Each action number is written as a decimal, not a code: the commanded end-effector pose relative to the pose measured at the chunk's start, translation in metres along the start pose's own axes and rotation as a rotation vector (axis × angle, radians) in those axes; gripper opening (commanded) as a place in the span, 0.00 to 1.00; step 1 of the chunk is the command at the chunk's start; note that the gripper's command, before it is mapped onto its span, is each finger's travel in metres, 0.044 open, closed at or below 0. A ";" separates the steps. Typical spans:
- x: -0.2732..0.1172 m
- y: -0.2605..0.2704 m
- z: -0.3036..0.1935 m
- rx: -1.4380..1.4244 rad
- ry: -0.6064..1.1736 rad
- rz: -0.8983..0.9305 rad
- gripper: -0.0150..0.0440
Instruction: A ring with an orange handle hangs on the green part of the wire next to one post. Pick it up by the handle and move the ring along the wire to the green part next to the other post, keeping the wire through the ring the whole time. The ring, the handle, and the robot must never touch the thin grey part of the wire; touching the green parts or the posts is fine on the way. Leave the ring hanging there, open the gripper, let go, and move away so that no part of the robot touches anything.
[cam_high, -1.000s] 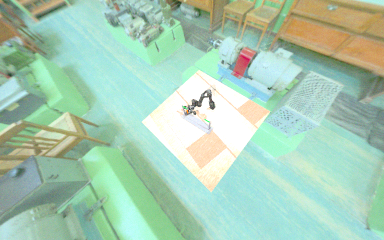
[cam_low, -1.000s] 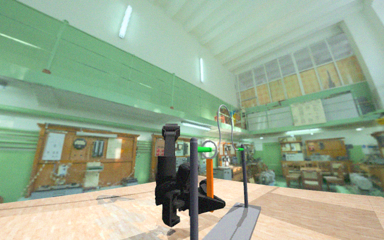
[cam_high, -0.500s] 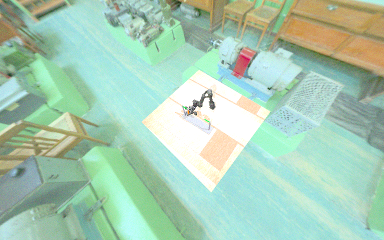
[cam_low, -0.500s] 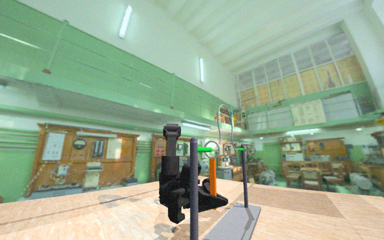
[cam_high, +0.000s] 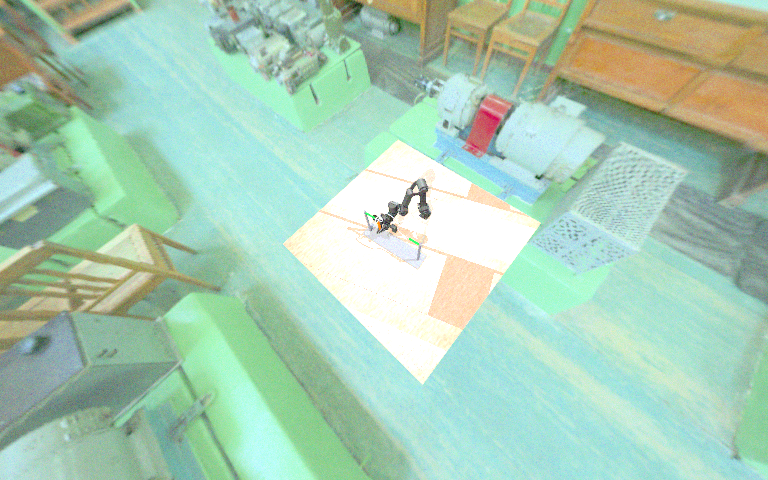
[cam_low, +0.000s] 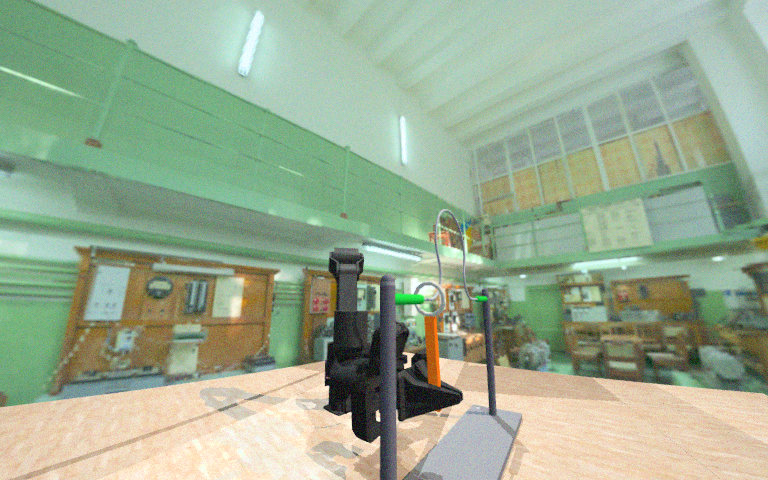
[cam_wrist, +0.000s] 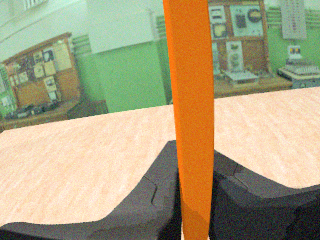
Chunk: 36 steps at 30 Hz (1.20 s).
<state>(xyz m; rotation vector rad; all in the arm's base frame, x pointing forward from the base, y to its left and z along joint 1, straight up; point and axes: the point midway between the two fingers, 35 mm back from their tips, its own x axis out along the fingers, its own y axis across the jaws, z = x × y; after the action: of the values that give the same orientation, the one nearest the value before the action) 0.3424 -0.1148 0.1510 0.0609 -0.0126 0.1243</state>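
Note:
The ring (cam_low: 431, 313) is around the wire at the inner end of the green part (cam_low: 403, 299) (cam_high: 369, 215) by the near post (cam_low: 387, 362). Wire shows through its opening; whether they touch I cannot tell. The orange handle (cam_low: 432, 345) (cam_wrist: 192, 100) (cam_high: 379, 225) hangs down nearly upright. My gripper (cam_low: 434, 389) (cam_wrist: 182, 147) is shut on the handle's lower part, below the wire. The thin grey wire (cam_low: 445, 211) rises in a tall arch beyond the ring. The other green part (cam_low: 481, 298) (cam_high: 414, 241) joins the far post (cam_low: 488, 356) (cam_high: 419, 252).
Both posts stand on a grey base plate (cam_low: 470, 447) (cam_high: 396, 247) on the wooden table top (cam_high: 362, 283). The arm (cam_high: 421, 198) (cam_low: 348, 339) reaches in from one side, with its wrist behind the near post in the exterior view.

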 end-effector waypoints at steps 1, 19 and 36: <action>-0.001 0.008 -0.001 0.037 0.001 -0.002 0.00; 0.000 0.061 0.008 0.347 -0.002 -0.001 0.00; -0.013 0.097 0.030 0.611 0.113 0.040 0.00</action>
<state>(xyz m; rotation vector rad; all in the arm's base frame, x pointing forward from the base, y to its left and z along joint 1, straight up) 0.3211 -0.0267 0.1803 0.6243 0.1134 0.1524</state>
